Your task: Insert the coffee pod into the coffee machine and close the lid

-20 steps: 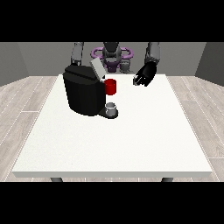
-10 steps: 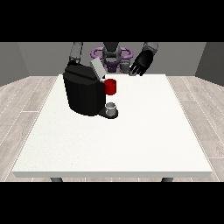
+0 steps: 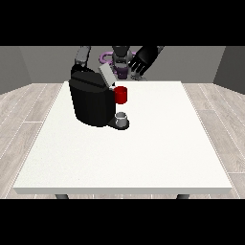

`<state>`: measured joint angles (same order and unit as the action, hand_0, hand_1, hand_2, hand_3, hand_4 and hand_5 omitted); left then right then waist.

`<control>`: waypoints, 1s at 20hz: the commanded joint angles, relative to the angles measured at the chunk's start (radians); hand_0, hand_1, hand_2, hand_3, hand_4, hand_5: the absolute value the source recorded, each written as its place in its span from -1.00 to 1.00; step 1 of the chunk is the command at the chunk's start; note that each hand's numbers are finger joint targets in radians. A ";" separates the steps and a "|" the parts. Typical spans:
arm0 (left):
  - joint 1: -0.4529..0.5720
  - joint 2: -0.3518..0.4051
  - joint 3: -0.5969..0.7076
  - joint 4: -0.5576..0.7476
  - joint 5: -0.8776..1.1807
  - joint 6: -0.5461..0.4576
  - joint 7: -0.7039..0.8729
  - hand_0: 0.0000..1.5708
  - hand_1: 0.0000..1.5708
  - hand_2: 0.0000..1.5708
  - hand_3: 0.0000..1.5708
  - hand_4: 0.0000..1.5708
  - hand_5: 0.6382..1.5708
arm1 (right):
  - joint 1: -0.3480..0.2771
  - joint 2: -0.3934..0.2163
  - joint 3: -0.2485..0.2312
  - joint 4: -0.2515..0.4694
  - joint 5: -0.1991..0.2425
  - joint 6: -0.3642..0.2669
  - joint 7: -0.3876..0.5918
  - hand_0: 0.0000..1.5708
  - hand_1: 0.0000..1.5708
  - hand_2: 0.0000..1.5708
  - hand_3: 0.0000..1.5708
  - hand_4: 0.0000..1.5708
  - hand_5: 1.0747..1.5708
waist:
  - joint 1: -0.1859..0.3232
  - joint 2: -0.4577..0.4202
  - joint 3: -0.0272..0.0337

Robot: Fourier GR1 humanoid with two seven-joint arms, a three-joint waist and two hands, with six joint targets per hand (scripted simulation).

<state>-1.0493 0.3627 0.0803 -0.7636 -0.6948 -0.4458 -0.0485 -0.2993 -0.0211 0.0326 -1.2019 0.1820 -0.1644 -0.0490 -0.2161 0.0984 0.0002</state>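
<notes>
Robot hand at view's right (image 3: 143, 58) raised over surface (image 3: 143, 153) far edge, fingers spread, empty. Machine (image 3: 93, 101) lid (image 3: 106, 75) up.

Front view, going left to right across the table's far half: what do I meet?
Coffee machine → red thing at the machine → hand at the view's right, raised near the table's far edge, fingers spread.

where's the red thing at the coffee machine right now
In the front view the red thing at the machine sits on the black coffee machine's right side, just below its raised grey lid and directly above a small grey thing.
</notes>
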 commanded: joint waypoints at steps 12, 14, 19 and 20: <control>-0.113 0.071 0.040 0.073 -0.023 0.020 -0.005 0.64 0.64 0.68 0.61 -0.39 1.00 | -0.079 -0.046 -0.027 -0.138 -0.006 0.016 0.087 -1.00 -1.00 -1.00 -1.00 -0.66 1.00 | -0.099 0.098 -0.0003; -0.173 0.066 0.039 0.060 -0.029 0.029 0.020 0.56 0.56 0.64 0.58 -0.38 1.00 | -0.100 -0.041 -0.057 -0.093 -0.025 0.007 0.024 -1.00 -1.00 -1.00 -1.00 -0.76 1.00 | -0.101 0.162 0.0002; -0.152 0.077 0.046 0.097 -0.040 0.058 -0.007 0.50 0.50 0.58 0.55 -0.41 1.00 | -0.135 -0.086 -0.057 -0.141 -0.013 0.032 0.117 -1.00 -1.00 -1.00 -1.00 -0.92 1.00 | -0.111 0.166 -0.0004; -0.166 0.064 0.037 0.089 -0.037 0.042 -0.015 0.51 0.51 0.60 0.56 -0.40 1.00 | -0.150 -0.064 -0.083 -0.119 -0.035 0.009 0.079 -1.00 -1.00 -1.00 -1.00 -0.81 1.00 | -0.096 0.192 0.0000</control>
<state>-1.2086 0.4335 0.1226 -0.6835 -0.7254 -0.4141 -0.0475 -0.4221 -0.0785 -0.0266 -1.3180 0.1611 -0.1510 0.0207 -0.3159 0.2614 0.0002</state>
